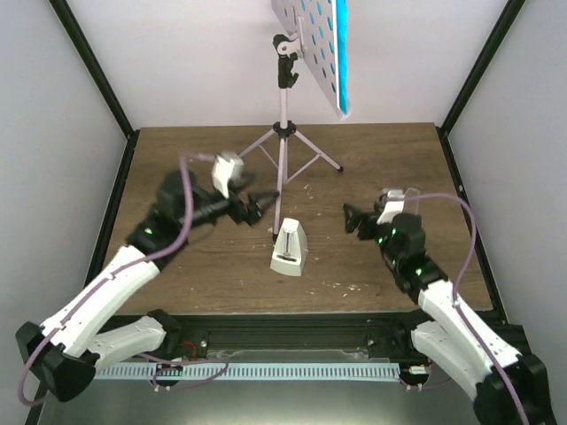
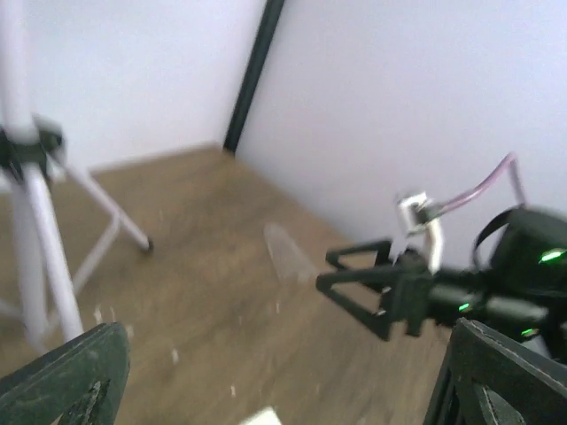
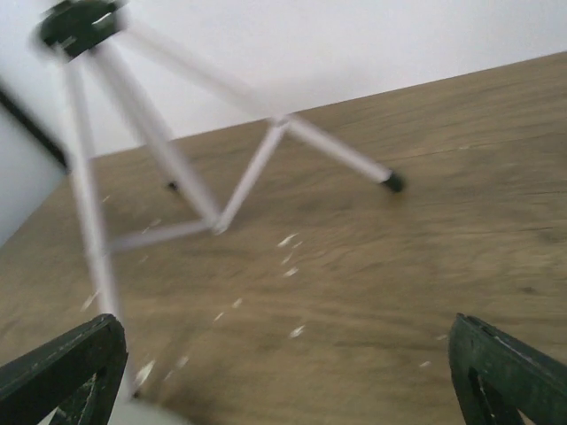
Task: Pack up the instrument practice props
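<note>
Starting at the left of the top view, the left gripper [image 1: 264, 207] looks blurry, just beside the pole of the music stand [image 1: 283, 168]. I cannot tell if it touches the pole. Its own camera shows its fingers [image 2: 66, 372] far apart at the bottom corners with nothing between them, so this claw is wide and empty.

The music stand rises in the middle of the frame on three thin legs, on the brown table [image 1: 177, 283]. Its desk with holes tilts at the top, and the teal booklet [image 1: 339, 53] rests on it. The small white metronome [image 1: 290, 251] stands just below the pole, between both claws.

At the right, the right gripper [image 1: 351, 221] is wide and empty too.

Nothing looks packed yet, so I think this is the first reach. Next, the right claw needs to close on the clear plastic piece at the right of the table.
</note>
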Controlling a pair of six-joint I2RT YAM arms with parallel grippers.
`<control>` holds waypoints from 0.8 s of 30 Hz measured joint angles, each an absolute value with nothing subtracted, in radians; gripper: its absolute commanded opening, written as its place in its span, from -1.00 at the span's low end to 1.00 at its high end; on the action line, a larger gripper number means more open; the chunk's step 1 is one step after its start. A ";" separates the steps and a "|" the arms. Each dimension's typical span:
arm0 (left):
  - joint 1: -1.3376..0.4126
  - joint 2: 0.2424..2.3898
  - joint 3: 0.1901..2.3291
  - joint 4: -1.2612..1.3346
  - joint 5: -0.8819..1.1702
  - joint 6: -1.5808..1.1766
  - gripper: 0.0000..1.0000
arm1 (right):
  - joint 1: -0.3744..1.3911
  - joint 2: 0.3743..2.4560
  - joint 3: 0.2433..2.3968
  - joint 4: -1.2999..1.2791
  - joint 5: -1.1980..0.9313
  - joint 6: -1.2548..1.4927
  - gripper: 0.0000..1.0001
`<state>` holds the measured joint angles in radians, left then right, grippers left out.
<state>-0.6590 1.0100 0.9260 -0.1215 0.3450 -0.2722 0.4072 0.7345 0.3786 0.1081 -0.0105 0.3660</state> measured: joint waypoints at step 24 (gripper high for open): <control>-0.164 0.932 0.898 -0.405 0.347 -0.139 0.91 | -0.233 1.449 0.801 -0.055 -0.141 0.490 1.00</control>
